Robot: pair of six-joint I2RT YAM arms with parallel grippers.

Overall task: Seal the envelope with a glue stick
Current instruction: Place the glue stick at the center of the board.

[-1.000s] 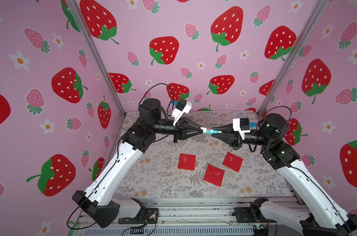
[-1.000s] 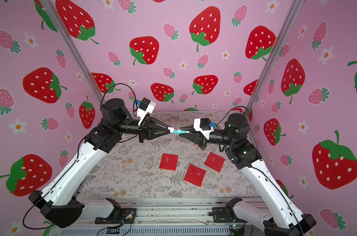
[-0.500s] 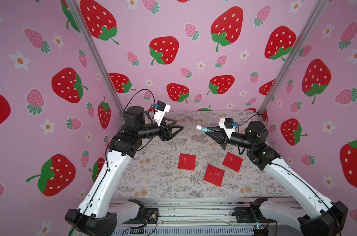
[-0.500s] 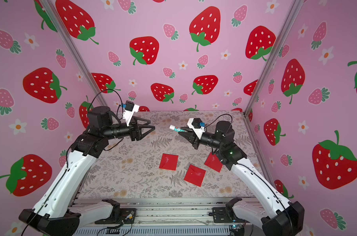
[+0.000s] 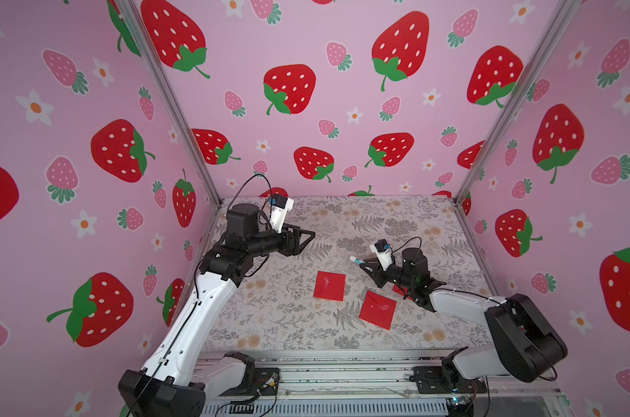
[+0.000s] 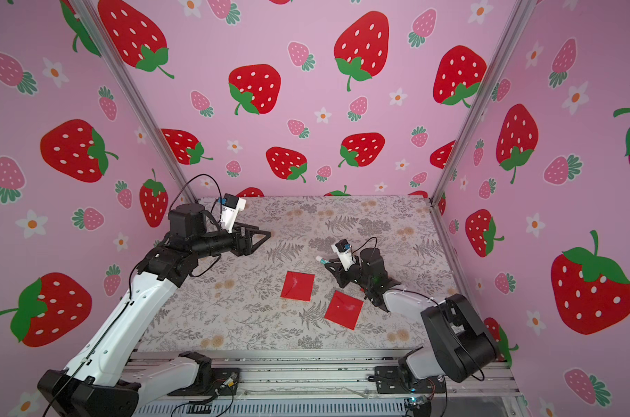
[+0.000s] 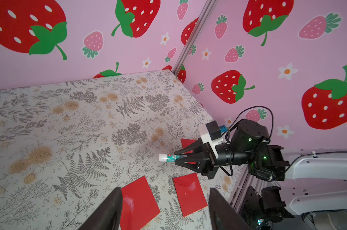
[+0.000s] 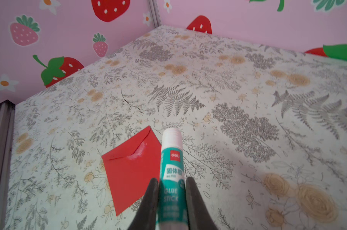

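My left gripper [image 5: 307, 237] has let go and backed left, open and empty; my right gripper [image 7: 176, 157] alone clamps the glue stick [image 7: 165, 157], still capped, about to set it down.

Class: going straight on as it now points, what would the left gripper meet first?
Probably the tabletop: the left gripper points at a shallow slant down toward the floral-patterned tabletop, its way looking free; depth unclear.

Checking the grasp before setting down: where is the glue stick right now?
In a top view the glue stick is clamped in the right gripper, over the right half of the table, just behind and right of the leftmost red envelope.
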